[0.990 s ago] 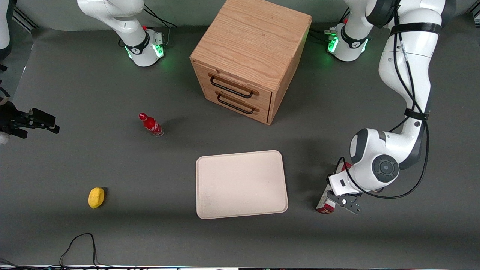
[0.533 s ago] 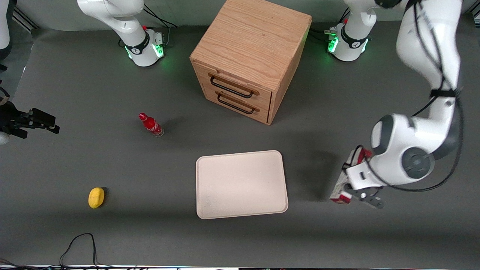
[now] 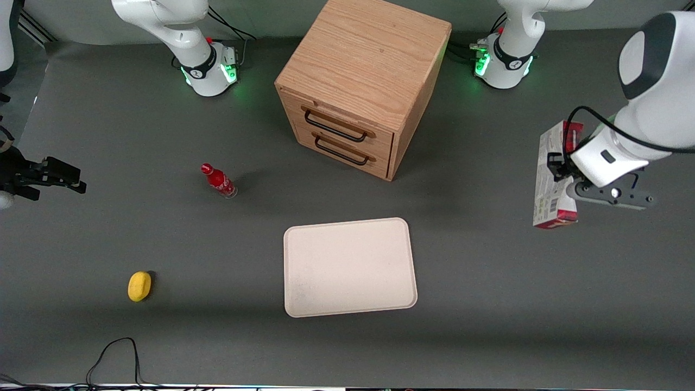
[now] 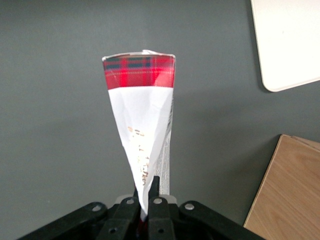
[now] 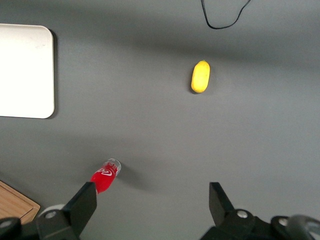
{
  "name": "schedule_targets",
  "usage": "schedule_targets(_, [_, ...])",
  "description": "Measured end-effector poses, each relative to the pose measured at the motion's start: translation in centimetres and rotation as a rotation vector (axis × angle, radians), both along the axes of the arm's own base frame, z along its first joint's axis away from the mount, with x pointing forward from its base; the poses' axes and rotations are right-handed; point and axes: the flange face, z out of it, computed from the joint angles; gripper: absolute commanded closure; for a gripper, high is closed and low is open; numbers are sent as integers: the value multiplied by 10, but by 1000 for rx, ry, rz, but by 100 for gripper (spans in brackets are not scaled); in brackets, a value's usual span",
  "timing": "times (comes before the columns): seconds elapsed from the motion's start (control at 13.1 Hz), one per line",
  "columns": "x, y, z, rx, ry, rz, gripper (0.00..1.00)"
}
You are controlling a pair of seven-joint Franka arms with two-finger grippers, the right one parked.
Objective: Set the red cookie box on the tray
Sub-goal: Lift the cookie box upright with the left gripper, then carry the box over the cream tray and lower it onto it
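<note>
My left gripper (image 3: 564,176) is shut on the red cookie box (image 3: 551,175), a long thin carton with a white barcode face, and holds it in the air at the working arm's end of the table. In the left wrist view the red cookie box (image 4: 142,135) hangs away from the gripper (image 4: 145,192), its tartan end farthest from the fingers. The cream tray (image 3: 349,266) lies flat on the grey table, nearer the front camera than the wooden cabinet, with nothing on it. A corner of the tray (image 4: 289,45) shows in the wrist view.
A wooden drawer cabinet (image 3: 362,81) stands farther from the front camera than the tray. A small red bottle (image 3: 218,181) and a yellow lemon-like object (image 3: 139,285) lie toward the parked arm's end.
The left gripper has lifted the red cookie box off the table and carried it upward and away from the front camera. The tray, bottle and yellow object have not moved.
</note>
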Motion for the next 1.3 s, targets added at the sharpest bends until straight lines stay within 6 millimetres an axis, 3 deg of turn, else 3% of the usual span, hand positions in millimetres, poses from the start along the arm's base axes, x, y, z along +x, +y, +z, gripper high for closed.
schedule_targets(0.23, [-6,-2,-4,1,-3,26,100])
schedule_targets(0.38, [-6,-14,-3,-2,-19,31,100])
schedule_targets(0.53, [-2,-54,-5,-5,-38,67,100])
schedule_targets(0.69, [17,-113,-16,-15,-47,122,100])
schedule_targets(0.84, [48,-183,-53,-37,-28,197,100])
schedule_targets(1.07, [90,-271,-134,-63,-61,288,100])
schedule_targets(1.14, [101,-287,-161,-92,-87,304,100])
schedule_targets(1.3, [115,-300,-211,-123,-120,314,100])
